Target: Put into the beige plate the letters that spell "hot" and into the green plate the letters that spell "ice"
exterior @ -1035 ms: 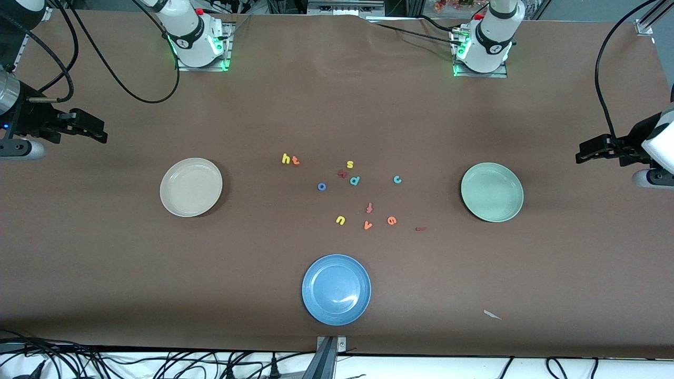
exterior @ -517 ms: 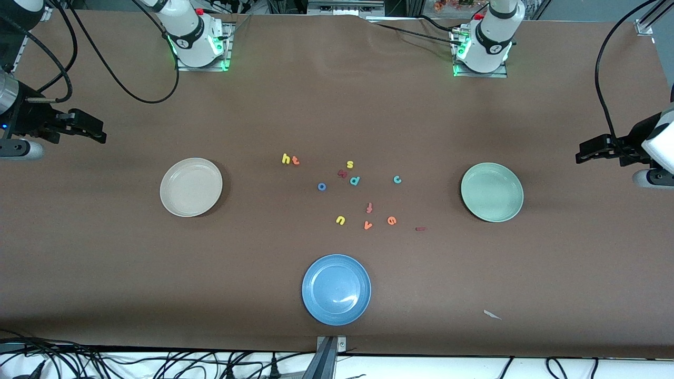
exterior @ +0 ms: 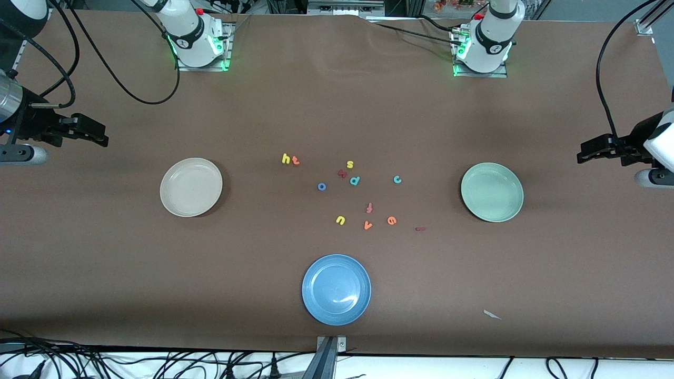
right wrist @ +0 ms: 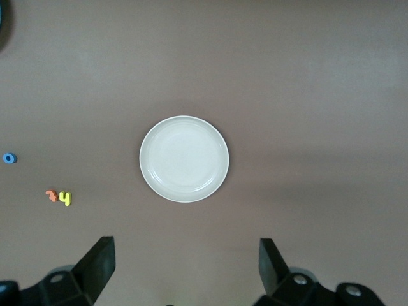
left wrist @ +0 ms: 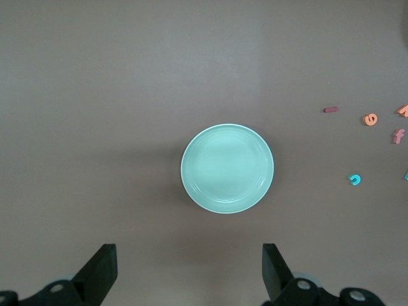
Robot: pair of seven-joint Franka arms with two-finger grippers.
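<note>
Lying between the round cream-beige plate and round mint-green plate, front view, are the foam letters: yellow h, orange t, blue o, teal c, orange e, dark red i. Left wrist: left gripper spread above the green plate. Right wrist: right gripper spread above the beige plate.

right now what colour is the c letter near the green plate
Teal; the c letter shows best in the front view, apart from the green plate.

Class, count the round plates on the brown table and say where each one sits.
3. The beige round plate lies toward the right arm's end, the pale green round plate toward the left arm's end, and the blue round plate between them, nearest the front camera. None seems hidden.
</note>
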